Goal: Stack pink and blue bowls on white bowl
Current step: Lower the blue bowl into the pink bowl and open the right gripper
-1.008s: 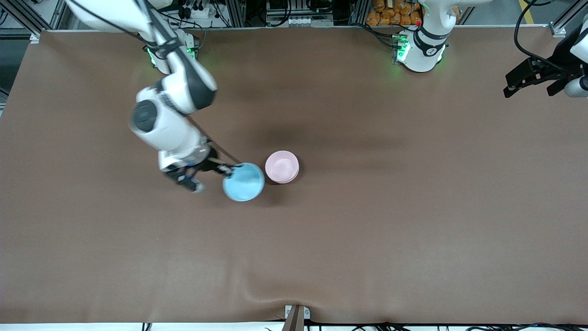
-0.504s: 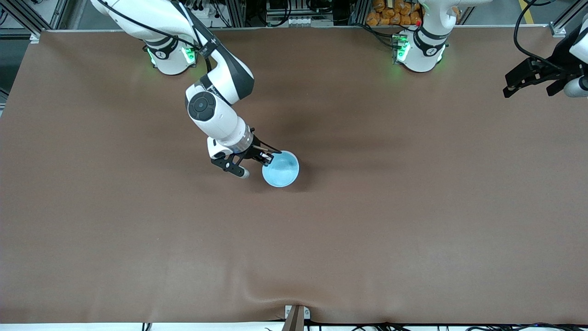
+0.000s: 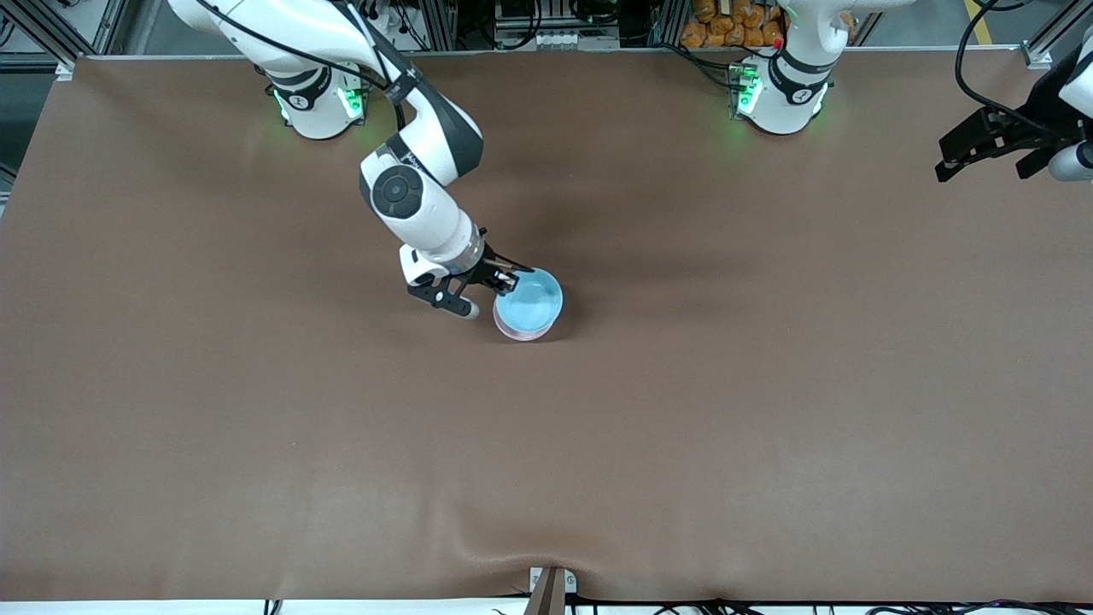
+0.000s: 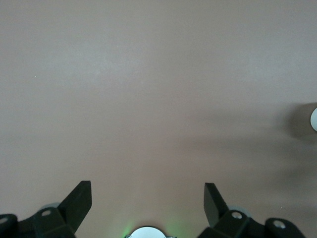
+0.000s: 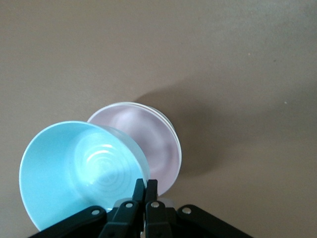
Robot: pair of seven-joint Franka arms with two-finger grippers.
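Blue bowl pinched in right gripper, over pink bowl

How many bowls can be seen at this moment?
3. The blue bowl, pinched at its rim by the right hand, hangs over the pink bowl; the white bowl shows only as a rim edge nested under the pink.

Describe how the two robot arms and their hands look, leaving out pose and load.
Both arms are glossy white with dark grey joint bands and round dark grey caps. Green lights glow at each base, and black cables run along the links. The right hand and left hand are black, with two slim angular fingers fixed by small silver screws.
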